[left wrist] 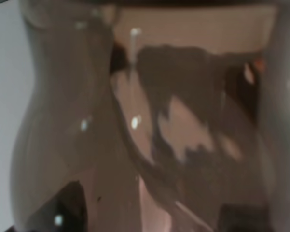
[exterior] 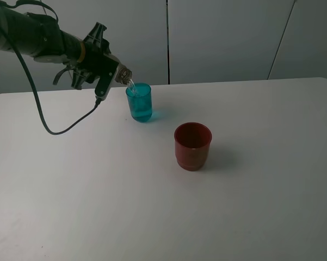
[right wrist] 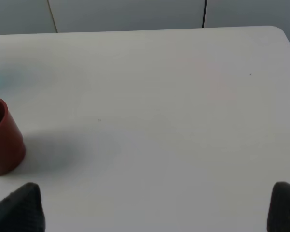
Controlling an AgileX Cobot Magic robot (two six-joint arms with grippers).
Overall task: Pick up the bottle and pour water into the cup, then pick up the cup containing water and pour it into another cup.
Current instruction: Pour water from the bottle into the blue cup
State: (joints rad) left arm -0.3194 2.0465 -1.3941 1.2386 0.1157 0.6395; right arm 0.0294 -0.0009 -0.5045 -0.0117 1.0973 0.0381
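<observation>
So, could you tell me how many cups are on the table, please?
2. The teal cup stands at the back left, under the neck of the bottle; the dark red cup stands apart, nearer the middle. No others show.

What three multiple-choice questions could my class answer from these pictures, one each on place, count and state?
1. In the high view, where is the red cup relative to the teal cup? A) behind it B) right of it, nearer the camera C) inside it
2. How many cups stand on the table? A) one B) two C) three
3. What is the bottle doing? A) standing upright B) lying flat on the table C) tilted, mouth over the teal cup
Answers: 1 B, it shows lower and further right; 2 B, only the teal and red ones show; 3 C, water streams from its neck into the teal cup.
</observation>
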